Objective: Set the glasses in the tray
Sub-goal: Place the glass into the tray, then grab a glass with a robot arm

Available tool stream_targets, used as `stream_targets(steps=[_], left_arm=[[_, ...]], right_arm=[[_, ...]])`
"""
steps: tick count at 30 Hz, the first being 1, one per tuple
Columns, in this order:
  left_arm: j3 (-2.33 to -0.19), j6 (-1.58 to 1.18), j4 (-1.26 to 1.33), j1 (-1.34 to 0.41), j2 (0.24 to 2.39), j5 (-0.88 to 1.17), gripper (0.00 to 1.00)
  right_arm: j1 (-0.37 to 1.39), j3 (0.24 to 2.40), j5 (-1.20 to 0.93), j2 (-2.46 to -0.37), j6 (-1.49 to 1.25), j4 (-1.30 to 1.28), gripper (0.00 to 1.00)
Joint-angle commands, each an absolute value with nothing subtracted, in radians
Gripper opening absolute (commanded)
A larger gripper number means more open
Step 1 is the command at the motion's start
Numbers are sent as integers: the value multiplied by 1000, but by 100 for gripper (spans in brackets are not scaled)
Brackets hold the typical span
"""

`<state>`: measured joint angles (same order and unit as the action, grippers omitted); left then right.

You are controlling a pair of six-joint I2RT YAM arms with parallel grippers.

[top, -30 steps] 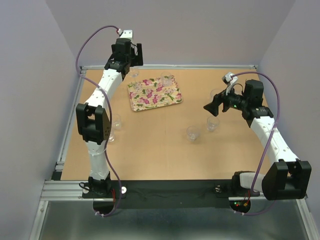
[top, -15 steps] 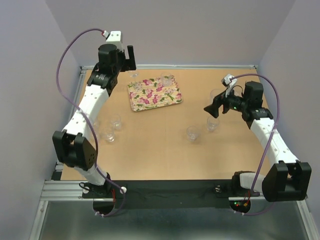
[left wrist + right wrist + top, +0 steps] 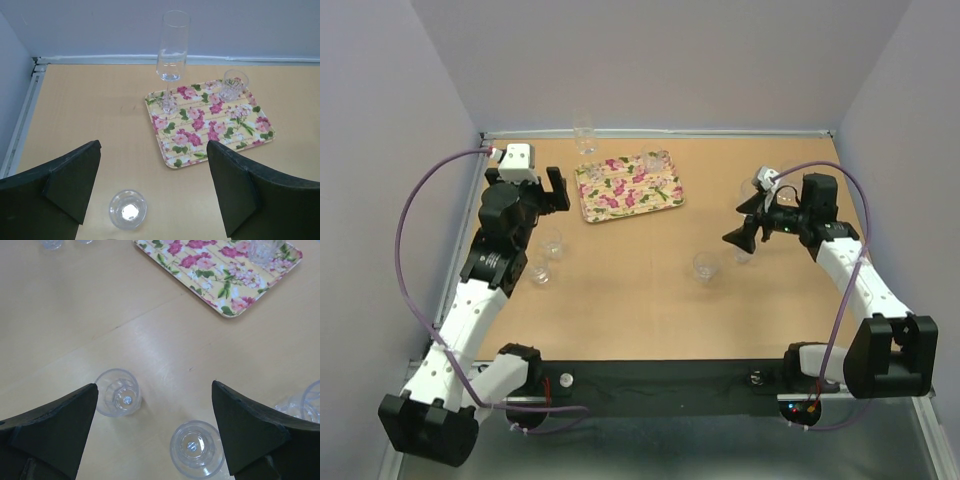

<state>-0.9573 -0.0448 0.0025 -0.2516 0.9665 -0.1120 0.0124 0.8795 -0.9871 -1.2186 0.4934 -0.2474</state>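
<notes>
The flowered tray [image 3: 628, 187] lies at the table's far middle; it also shows in the left wrist view [image 3: 210, 125] and the right wrist view [image 3: 220, 270]. A tall stemmed glass [image 3: 173, 47] stands on its far left corner and a small tumbler [image 3: 235, 85] on its far right corner. My left gripper [image 3: 557, 192] is open and empty, left of the tray, above a tumbler [image 3: 128, 209] on the table. My right gripper [image 3: 732, 225] is open and empty above two tumblers, one to the left [image 3: 118, 391] and one nearer [image 3: 196, 447].
Two tumblers [image 3: 552, 243] [image 3: 538, 270] stand on the table's left side by my left arm. Another glass [image 3: 752, 188] stands behind my right gripper and shows at the right edge of the right wrist view [image 3: 310, 402]. A metal rail [image 3: 460, 250] borders the table's left edge.
My left arm has swung back from over the tray's far left corner to the table's left side, leaving the stemmed glass on the tray. My right gripper has moved slightly left and lower.
</notes>
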Motion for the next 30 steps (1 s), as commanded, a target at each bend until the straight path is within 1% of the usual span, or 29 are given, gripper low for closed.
stream_targets(steps=[1, 5, 8, 16, 30], left_arm=[[-835, -31, 124, -253, 852, -118, 99], [-764, -20, 115, -253, 790, -123, 99], [-735, -25, 126, -253, 755, -126, 99], [-729, -48, 132, -253, 730, -115, 99], [-723, -48, 137, -253, 718, -143, 99]], right_arm=[[23, 957, -1039, -1252, 624, -349, 100], [84, 1018, -981, -1284, 799, -529, 100], [135, 1043, -917, -1301, 847, -592, 100], [233, 1100, -871, -1339, 997, -731, 100], [296, 1167, -802, -1414, 1042, -802, 99]])
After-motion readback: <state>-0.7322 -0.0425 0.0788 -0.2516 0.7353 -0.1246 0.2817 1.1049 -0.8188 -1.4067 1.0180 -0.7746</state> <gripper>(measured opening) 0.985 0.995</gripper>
